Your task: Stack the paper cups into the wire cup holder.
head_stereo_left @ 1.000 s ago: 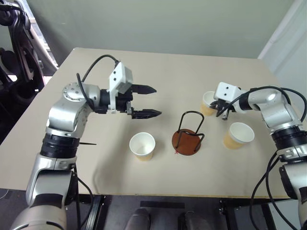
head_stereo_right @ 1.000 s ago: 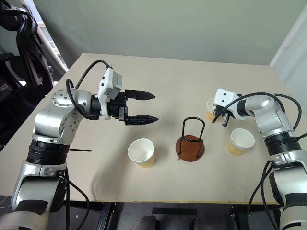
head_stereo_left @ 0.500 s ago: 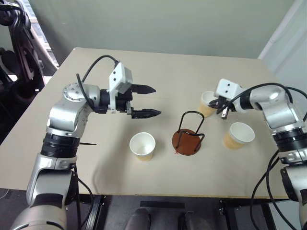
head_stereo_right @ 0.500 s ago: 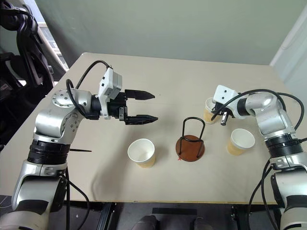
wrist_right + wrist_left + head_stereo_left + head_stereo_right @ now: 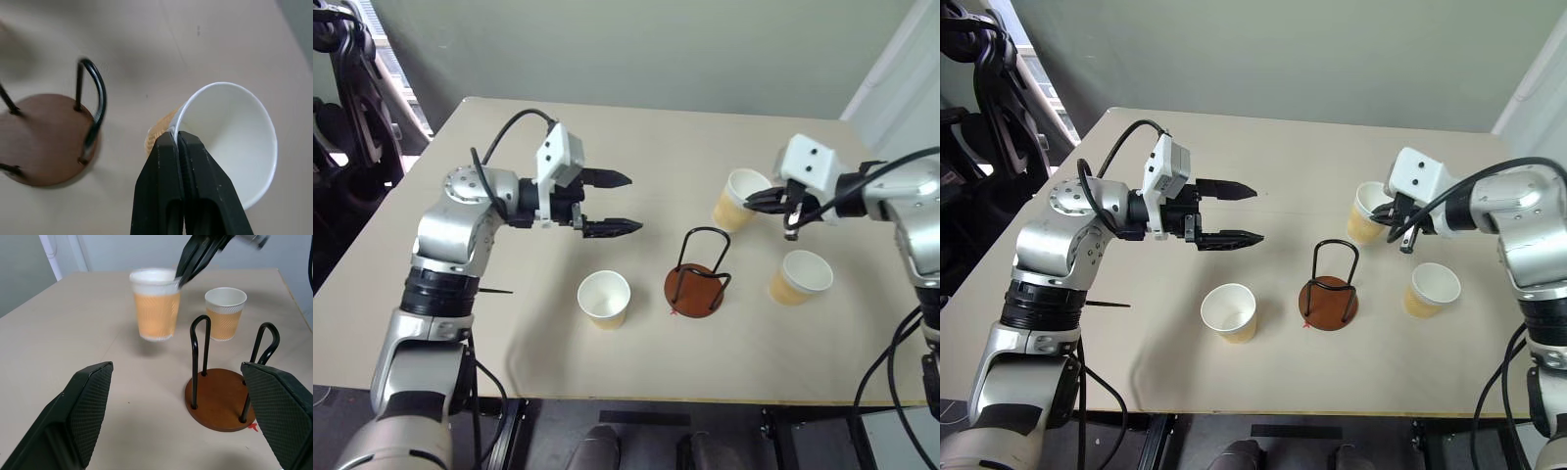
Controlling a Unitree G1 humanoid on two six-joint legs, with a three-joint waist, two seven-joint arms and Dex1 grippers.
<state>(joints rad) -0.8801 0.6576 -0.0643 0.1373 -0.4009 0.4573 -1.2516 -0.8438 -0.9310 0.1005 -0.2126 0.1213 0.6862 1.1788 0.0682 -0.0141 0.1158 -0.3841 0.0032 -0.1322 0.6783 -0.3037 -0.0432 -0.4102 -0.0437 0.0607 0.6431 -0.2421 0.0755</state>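
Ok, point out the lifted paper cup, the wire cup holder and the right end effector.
lifted paper cup point(image 5: 732, 206), left eye view, outer wall
wire cup holder point(image 5: 693, 291), left eye view, disc base
right end effector point(image 5: 175, 142), right wrist view, fingertips pinching rim

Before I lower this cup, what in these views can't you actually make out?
- Held cup: blurred in the left wrist view; its base is unclear.
- Held cup's wall under the right end effector: hidden by the fingers in the right wrist view.
- Wire cup holder: cut off by the right wrist view's edge.

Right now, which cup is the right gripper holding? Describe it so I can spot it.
Start at the wire cup holder mid-table. Just beyond it, toward the robot's right, the right gripper pinches one paper cup by its rim. Unlike the other two cups, it hangs tilted off the table.
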